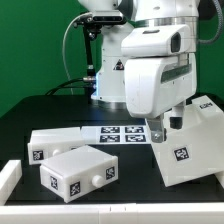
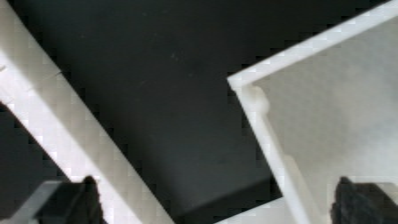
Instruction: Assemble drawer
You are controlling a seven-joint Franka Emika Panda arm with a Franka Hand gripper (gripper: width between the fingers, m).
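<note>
I have the pincer (image 1: 165, 128) spread wide, pinching nothing, over the drawer's casing (image 1: 188, 152), I judge to straddle its side wall (image 2: 276, 150), which only the wrist view shows between the fingers (image 2: 64, 203), while only the exterior view shows one tray (image 1: 52, 143) and a second tray (image 1: 78, 174) right beside it.

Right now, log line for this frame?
tool open, empty | at casing edge | front tray, back tray outside casing

One large white casing (image 1: 195, 140), exterior view's right. Two smaller white trays, exterior view's left: far tray (image 1: 60, 141), near tray (image 1: 80, 170). One marker board (image 1: 122, 133), bearing four tags.
</note>
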